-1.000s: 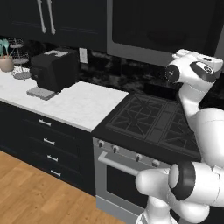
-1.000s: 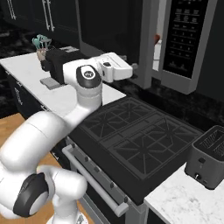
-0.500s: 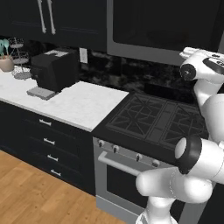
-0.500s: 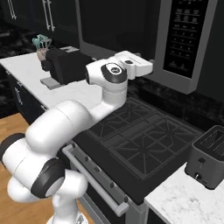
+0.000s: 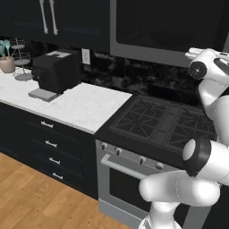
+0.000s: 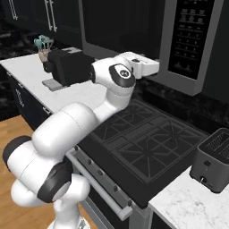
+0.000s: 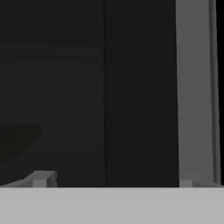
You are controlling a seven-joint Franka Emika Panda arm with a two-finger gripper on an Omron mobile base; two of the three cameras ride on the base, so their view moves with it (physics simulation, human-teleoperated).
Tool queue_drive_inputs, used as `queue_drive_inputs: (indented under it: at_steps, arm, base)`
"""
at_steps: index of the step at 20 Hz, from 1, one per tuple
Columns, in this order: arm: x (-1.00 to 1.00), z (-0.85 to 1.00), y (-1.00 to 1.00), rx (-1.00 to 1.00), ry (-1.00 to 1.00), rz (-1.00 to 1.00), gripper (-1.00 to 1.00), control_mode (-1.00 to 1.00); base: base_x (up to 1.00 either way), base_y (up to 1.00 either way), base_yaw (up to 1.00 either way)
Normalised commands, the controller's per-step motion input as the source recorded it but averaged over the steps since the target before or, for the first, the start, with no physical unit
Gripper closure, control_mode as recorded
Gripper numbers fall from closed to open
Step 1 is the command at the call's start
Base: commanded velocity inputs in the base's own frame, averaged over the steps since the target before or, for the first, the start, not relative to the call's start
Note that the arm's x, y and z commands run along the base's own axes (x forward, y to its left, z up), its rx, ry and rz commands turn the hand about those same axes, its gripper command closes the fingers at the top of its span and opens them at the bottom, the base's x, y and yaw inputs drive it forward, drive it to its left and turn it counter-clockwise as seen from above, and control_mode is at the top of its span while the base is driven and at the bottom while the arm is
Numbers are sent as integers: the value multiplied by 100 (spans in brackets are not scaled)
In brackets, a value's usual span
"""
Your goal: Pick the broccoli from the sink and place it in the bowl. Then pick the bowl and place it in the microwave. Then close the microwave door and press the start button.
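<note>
Above the black gas cooktop [image 6: 147, 147], your white arm reaches up to the wide built-in microwave with its grey metal frame and dark glass front [image 5: 152, 27].

Your gripper [image 7: 111, 181] has its fingers spread wide and grasps nothing, the two tips [image 7: 41, 178] showing at the foot of the hand view against dark glass and a grey metal upright. From the right base view the hand [image 6: 143, 67] sits level beside the grey-framed control panel [image 6: 192, 44]. You have no sight of the broccoli, bowl or sink from here, but the door is shut. Judged from this pose, the step is closing the door or pressing start: advance slowly and squarely, make contact with one fingertip, and avoid raking the frame edge.
</note>
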Motion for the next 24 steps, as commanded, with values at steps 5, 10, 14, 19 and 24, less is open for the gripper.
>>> queue_drive_inputs:
  at_steps: [5, 10, 14, 19, 24]
  arm:
    - [3, -83, -25, -3, 28, 0, -100, -100]
    - [-23, -90, -1, -6, 25, 0, -100, -100]
    - [-60, -59, -1, -1, 12, 0, -100, -100]
    - [-100, 38, 0, 6, -11, 0, -100, -100]
    - [-93, 64, 0, 13, -9, 0, -100, -100]
  base:
    - [0, 0, 0]
    - [0, 0, 0]
    - [0, 0, 0]
    - [0, 0, 0]
    - [0, 0, 0]
